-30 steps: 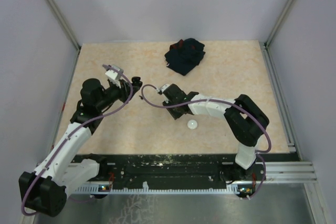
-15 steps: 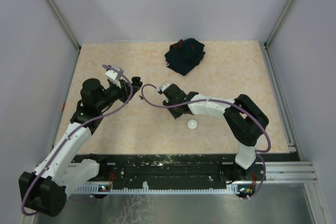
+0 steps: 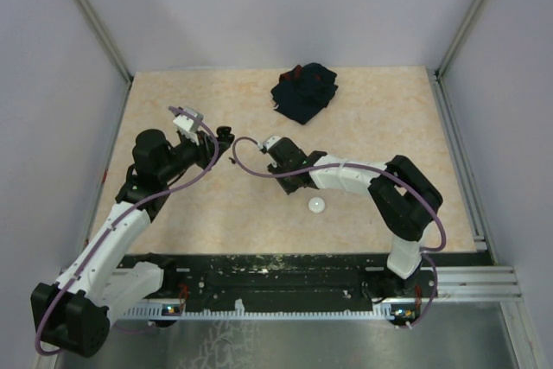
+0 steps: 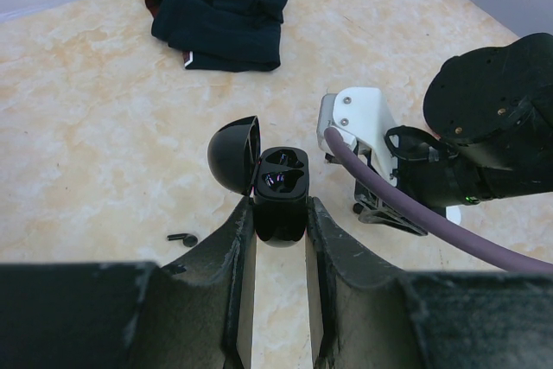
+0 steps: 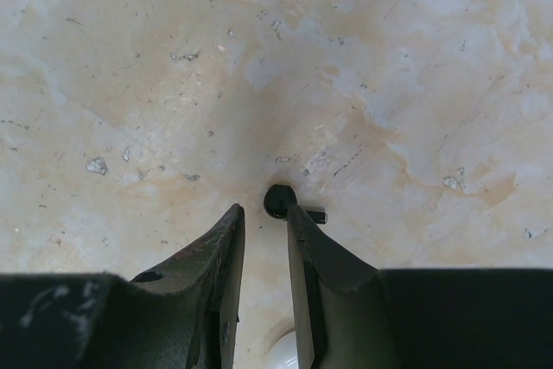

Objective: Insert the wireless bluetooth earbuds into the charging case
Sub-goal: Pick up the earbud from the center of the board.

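Under the tips of the right gripper [image 5: 264, 207]: one small black plastic earbud [image 5: 281, 200], a round head with a short stem, lying flat on the table. In the right wrist view its long axis runs across the picture, head to the left, stem pointing right and slightly down, crosswise to the finger gap. The jaws are narrowly parted and closed on nothing. The earbud sits just past the right fingertip; contact cannot be told.

Item two: glossy black oval charging case [image 4: 281, 192], clamped by its sides between the jaws of the left gripper [image 4: 278, 206], left of centre in the scene. Its mouth faces up toward the wrist camera, and the domed lid [image 4: 233, 155] is swung open to the left of the body. Two wells show; their contents cannot be told. The long axis lies in line with the fingers.

Item three: second black earbud [image 4: 183, 238], flat on the table just left of the left gripper's fingers, long axis across the left wrist picture.

Surface: beige marbled tabletop [image 3: 380, 127], lightly specked.

Room: pale lilac walls [image 3: 285, 6] on three sides, aluminium corner posts [image 3: 467, 15].

Surroundings:
- Crumpled dark navy cloth with red trim [image 3: 304, 91], far centre, well apart from both grippers.
- White round disc [image 3: 317, 205], near centre, just nearside of the right forearm.
- Purple cable [image 4: 406, 205], looping off the right wrist, close right of the case.

The two grippers face each other, near but apart.
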`<state>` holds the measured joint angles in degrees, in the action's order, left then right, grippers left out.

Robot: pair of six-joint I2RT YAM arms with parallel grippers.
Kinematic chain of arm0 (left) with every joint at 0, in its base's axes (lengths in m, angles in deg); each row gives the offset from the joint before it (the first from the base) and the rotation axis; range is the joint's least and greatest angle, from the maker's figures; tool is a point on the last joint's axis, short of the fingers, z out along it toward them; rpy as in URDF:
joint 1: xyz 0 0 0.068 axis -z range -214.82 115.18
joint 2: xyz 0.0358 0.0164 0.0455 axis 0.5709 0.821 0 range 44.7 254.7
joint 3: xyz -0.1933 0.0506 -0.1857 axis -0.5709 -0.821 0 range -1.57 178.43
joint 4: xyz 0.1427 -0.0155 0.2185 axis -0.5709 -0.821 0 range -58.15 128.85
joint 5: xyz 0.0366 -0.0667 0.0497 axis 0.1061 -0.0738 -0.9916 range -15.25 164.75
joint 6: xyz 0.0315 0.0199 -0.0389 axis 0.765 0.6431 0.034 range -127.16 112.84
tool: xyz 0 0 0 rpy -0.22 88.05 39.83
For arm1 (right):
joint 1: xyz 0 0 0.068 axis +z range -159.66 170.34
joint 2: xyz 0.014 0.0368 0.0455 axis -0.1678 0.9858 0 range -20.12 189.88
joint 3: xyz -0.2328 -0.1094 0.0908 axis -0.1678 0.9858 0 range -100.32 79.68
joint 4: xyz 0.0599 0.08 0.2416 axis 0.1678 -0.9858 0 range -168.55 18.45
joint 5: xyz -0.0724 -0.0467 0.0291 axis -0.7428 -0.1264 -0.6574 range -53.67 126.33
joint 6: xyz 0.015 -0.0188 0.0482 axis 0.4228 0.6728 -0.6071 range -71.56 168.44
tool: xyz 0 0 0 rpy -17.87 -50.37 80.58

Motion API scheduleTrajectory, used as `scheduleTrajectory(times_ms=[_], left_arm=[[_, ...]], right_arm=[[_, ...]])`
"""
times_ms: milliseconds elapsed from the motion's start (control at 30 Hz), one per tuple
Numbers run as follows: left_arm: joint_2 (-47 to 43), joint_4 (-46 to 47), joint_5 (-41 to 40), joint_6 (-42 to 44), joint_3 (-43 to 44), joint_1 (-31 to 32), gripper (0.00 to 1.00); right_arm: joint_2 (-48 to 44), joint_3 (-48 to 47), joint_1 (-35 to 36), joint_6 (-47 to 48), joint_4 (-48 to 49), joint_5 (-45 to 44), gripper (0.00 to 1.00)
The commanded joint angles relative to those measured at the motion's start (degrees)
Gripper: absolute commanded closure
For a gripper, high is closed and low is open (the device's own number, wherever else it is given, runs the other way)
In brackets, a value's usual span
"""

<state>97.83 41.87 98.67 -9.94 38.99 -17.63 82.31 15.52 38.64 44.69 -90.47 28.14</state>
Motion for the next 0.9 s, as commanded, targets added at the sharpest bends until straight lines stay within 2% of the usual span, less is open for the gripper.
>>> scheduleTrajectory(times_ms=[0,867], left_arm=[[-1.4,2.1,0.1,0.2,-0.3,-0.4,1.0],[-1.3,2.2,0.2,0.3,-0.3,-0.4,1.0]], right_arm=[[-3.2,-0.3,0.5,-1.0,2.9,-2.2,0.73],[1.5,-0.2,0.5,-2.8,2.5,-3.1,0.76]])
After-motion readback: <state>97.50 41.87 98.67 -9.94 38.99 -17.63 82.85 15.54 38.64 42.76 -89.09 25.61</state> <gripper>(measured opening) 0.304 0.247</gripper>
